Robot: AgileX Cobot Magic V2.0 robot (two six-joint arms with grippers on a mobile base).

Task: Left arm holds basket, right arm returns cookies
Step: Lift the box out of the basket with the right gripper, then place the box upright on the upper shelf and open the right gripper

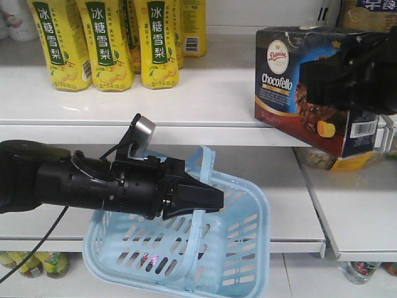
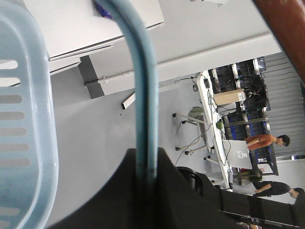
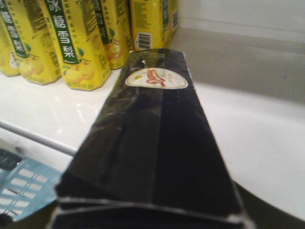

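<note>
My left arm (image 1: 74,180) reaches in from the left. Its gripper (image 1: 201,200) is shut on the flat loop handle (image 2: 143,86) of the light blue basket (image 1: 242,248), which hangs below the upper shelf; the left wrist view shows the handle pinched between the black jaws. The dark cookies box (image 1: 291,87) is tilted at the front edge of the upper shelf (image 1: 205,93), with its right lower corner past the edge. My right gripper (image 1: 347,77) is shut on the box's right end. The right wrist view shows the box's dark top (image 3: 152,143) over the shelf.
Several yellow pear-drink bottles (image 1: 105,43) stand at the upper shelf's back left, and they also show in the right wrist view (image 3: 71,43). A lower shelf (image 1: 353,211) lies behind the basket. Jars (image 1: 37,264) stand below. Another packet (image 1: 353,162) sits under the box.
</note>
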